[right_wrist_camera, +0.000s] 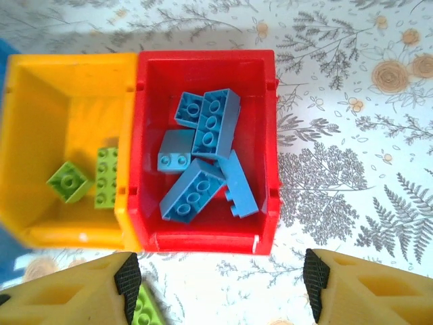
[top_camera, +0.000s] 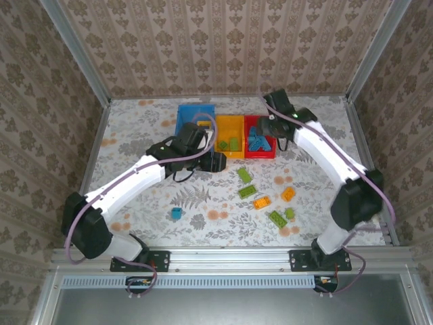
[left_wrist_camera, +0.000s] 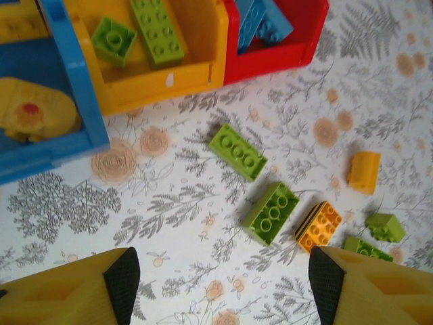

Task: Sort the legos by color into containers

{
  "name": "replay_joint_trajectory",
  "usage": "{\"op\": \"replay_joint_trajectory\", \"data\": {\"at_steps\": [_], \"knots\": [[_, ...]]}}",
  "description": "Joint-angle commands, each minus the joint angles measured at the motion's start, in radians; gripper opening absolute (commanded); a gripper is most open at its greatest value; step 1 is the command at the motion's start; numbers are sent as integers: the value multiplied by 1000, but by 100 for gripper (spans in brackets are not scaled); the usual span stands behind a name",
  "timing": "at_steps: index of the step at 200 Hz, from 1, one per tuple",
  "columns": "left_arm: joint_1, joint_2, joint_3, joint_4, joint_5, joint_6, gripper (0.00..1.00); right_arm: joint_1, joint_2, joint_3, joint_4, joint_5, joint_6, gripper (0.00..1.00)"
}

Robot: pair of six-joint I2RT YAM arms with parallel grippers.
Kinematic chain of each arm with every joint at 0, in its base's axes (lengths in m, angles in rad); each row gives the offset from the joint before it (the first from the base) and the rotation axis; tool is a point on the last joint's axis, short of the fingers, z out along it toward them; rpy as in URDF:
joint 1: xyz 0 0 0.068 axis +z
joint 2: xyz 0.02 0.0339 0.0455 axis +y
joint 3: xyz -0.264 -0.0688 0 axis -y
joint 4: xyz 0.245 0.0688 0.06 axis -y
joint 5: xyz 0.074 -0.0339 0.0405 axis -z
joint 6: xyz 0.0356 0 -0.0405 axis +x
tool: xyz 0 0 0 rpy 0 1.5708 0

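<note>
My left end effector and right end effector hang released and empty over the floral-print bench; damask-papered walls and grey metal posts enclose it.

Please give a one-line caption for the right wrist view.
Open right gripper over the red bin of blue bricks, beside the orange-yellow bin with two green bricks.

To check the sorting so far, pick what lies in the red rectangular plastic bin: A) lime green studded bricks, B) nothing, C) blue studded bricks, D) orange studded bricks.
C: in the right wrist view, several blue studded plastic bricks lie piled inside the red rectangular plastic bin; the lime green bricks sit in the orange-yellow bin beside it.
</note>
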Motion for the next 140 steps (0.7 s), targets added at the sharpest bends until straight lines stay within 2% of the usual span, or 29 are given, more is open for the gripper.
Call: {"op": "replay_joint_trajectory", "data": {"at_steps": [1,35,63,96,140], "knots": [[-36,77,7,-40,13,-48,70,26,-141,-199,135,-115,-73,69],[-111,308,163,-162,-53,-161,70,66,-394,-484,252,-312,-99,71],[-158,498,334,-261,-80,-258,70,96,-587,-654,315,-344,-74,72],[-192,639,494,-328,-130,-379,73,106,-712,-710,261,-351,-54,72],[-191,795,665,-417,-160,-529,76,106,-812,-739,206,-363,-55,73]]}}
